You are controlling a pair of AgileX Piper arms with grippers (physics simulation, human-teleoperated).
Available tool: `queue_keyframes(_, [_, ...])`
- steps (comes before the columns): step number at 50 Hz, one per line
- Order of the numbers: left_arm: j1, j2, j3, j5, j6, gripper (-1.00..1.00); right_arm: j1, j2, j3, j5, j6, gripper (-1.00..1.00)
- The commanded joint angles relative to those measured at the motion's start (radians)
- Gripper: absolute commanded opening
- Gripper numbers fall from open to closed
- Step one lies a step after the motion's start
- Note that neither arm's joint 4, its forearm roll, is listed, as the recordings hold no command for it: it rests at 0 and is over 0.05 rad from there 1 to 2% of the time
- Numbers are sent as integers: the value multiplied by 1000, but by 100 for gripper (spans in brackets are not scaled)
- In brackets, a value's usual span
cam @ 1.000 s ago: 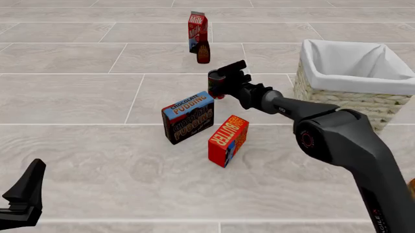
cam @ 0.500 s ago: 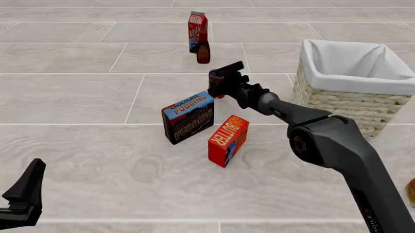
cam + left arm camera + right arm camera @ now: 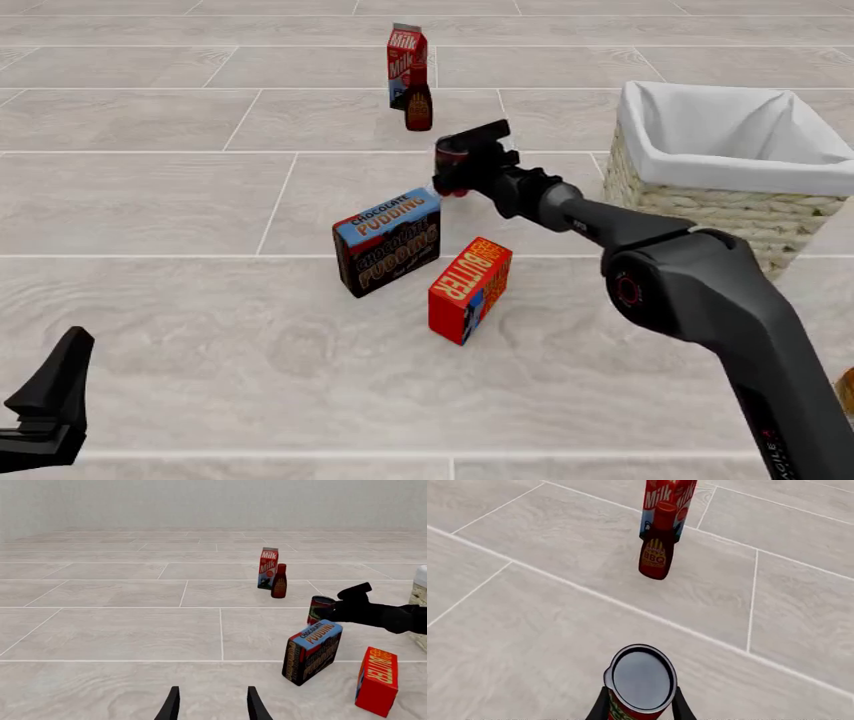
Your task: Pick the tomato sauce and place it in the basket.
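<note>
Right jaws (image 3: 458,165) clamped on the tomato sauce can (image 3: 640,682), one finger pressed to each side of it, dark metal top showing between them in the right wrist view. Can (image 3: 451,170) upright at the far end of the outstretched right arm; whether resting on the counter (image 3: 200,330) or just lifted off it cannot be told. Straight ahead of these jaws, farther out: a dark brown BBQ bottle (image 3: 656,550) with a milk carton (image 3: 667,505) right behind it, both upright and well apart from the can. Nearer than the jaws and slightly left: a chocolate pudding box (image 3: 387,240) standing on edge; beside it, nearer still, a red-orange butter box (image 3: 470,289), also upright. Off to the right of the jaws: the wicker basket (image 3: 694,205), white cloth lining folded over its rim, apart from the can.

Left jaws (image 3: 212,705) apart, nothing between the two fingers, low at the near left corner of the counter, far from everything. Ahead and to the right of them in the left wrist view: pudding box (image 3: 311,652), butter box (image 3: 377,681), the can (image 3: 321,609) held in the right jaws (image 3: 331,607), and beyond, milk carton (image 3: 267,568) and bottle (image 3: 279,581).
</note>
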Motion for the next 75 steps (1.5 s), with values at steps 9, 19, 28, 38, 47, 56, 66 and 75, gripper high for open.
queue_keyframes(9, [0,-1,0,1,0,100,-19,-135,139,-37,-12,-100])
queue_keyframes(19, [0,4,0,-4,0,100,-23,-210,214,-53,-24,-100])
queue_keyframes(28, [0,4,0,-4,0,100,-27,-299,317,-81,-23,-100])
queue_keyframes(38, [0,4,-1,-3,0,100,-31,-380,401,-96,-42,-100])
queue_keyframes(47, [0,4,-1,-3,0,100,-36,-453,442,-78,-56,-100])
queue_keyframes(56, [0,4,-1,-3,0,100,-41,-533,487,-40,-56,-100])
queue_keyframes(66, [0,4,-1,-3,0,100,-52,-584,480,29,-43,-100])
queue_keyframes(75, [0,4,-1,-3,0,100,-68,-606,432,108,-27,-100])
